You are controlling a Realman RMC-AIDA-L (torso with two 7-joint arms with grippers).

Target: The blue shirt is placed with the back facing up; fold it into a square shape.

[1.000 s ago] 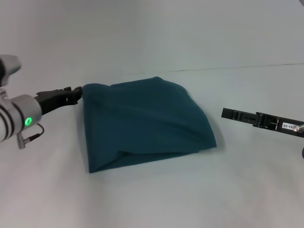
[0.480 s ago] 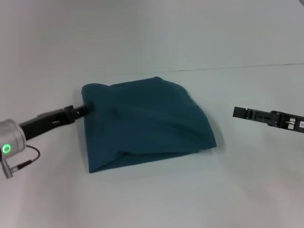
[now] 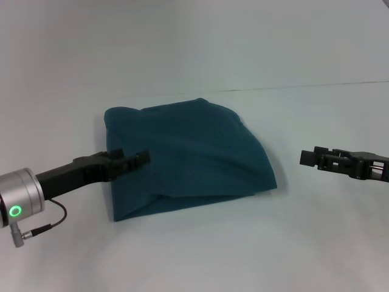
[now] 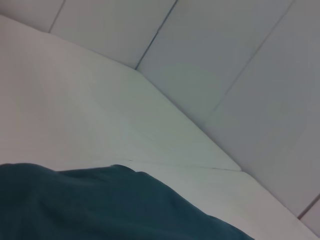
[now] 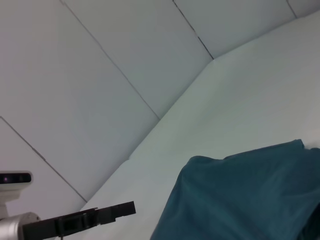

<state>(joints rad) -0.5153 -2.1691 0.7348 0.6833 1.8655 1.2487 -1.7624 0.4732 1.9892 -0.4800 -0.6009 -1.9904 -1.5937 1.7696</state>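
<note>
**A:** Starting at the left of the head view, what's there?

**B:** The left gripper (image 3: pixel 135 160) reaches in from the lower left on a silver arm with a green light. Its black tip lies over the left edge of the blue shirt (image 3: pixel 188 155), about midway down that edge. I cannot tell from this view whether the jaws are spread or pressed together, or whether they hold any cloth.

**A:** And the shirt itself?

**B:** It sits in the middle of the frame on the white bench (image 3: pixel 200 255), folded into a roughly four-sided bundle, plain dark teal side up. The upper right corner is rounded and puffy, and a fold line runs along the lower part near the front edge. The left side is straighter than the right.

**A:** What do the wrist views add?

**B:** The left wrist view shows only shirt fabric (image 4: pixel 110 205) across the lower part, with the bench and a paneled wall (image 4: pixel 240 75) beyond. The right wrist view shows the shirt (image 5: pixel 245 195) at the lower right and the left gripper (image 5: pixel 122 209) at the lower left, just beside the cloth's edge.

**A:** And on the right of the head view?

**B:** The right gripper (image 3: pixel 310 158) hangs at the middle right, well apart from the shirt, above bare bench. Its jaws' state I cannot tell either.
</note>
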